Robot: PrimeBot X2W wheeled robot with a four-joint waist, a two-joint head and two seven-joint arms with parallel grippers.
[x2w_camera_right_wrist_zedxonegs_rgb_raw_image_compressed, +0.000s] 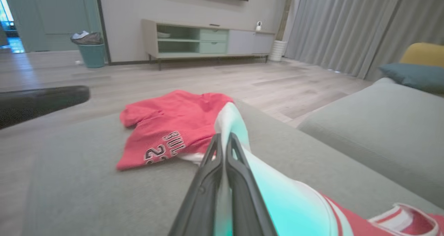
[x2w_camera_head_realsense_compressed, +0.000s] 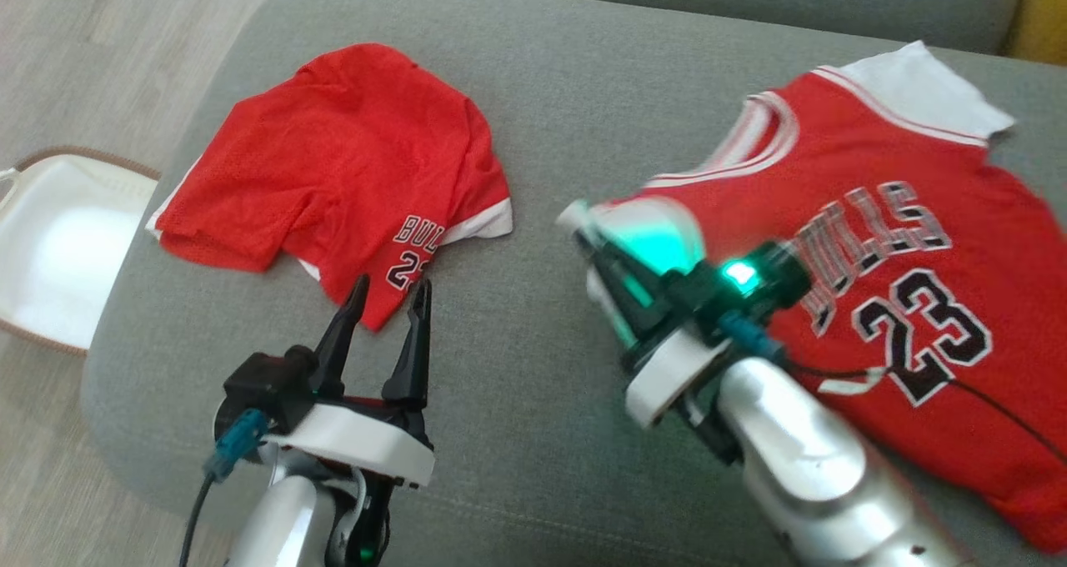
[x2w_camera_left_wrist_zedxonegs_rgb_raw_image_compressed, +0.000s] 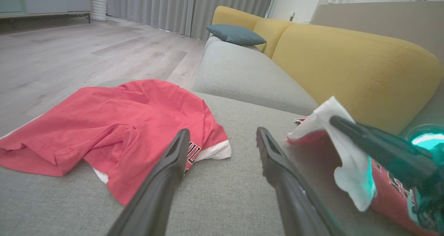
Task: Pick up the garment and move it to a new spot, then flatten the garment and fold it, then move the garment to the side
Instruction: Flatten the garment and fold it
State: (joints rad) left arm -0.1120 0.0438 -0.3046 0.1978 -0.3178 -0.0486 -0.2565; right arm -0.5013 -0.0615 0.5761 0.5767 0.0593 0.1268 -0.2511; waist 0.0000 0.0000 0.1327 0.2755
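Note:
The garment, a red Bulls 23 jersey (x2w_camera_head_realsense_compressed: 900, 242) with white sleeves, lies spread on the right of the grey cushion (x2w_camera_head_realsense_compressed: 542, 92). My right gripper (x2w_camera_head_realsense_compressed: 579, 217) is shut on its white sleeve (x2w_camera_right_wrist_zedxonegs_rgb_raw_image_compressed: 233, 119) at the jersey's left edge, and the sleeve is lifted off the cushion. That sleeve (x2w_camera_left_wrist_zedxonegs_rgb_raw_image_compressed: 334, 107) hangs from the right gripper's fingers (x2w_camera_left_wrist_zedxonegs_rgb_raw_image_compressed: 350, 130) in the left wrist view. My left gripper (x2w_camera_head_realsense_compressed: 392, 288) stands open and empty, its fingertips just short of a crumpled pair of red shorts (x2w_camera_head_realsense_compressed: 333, 167) on the left.
The red shorts (x2w_camera_left_wrist_zedxonegs_rgb_raw_image_compressed: 104, 125) (x2w_camera_right_wrist_zedxonegs_rgb_raw_image_compressed: 173, 125) take up the cushion's left part. A white tray-like object (x2w_camera_head_realsense_compressed: 58, 242) sits on the floor past the left edge. A grey sofa seat (x2w_camera_left_wrist_zedxonegs_rgb_raw_image_compressed: 242, 73) with yellow backrest (x2w_camera_left_wrist_zedxonegs_rgb_raw_image_compressed: 347, 66) and teal pillow (x2w_camera_left_wrist_zedxonegs_rgb_raw_image_compressed: 236, 34) lies behind.

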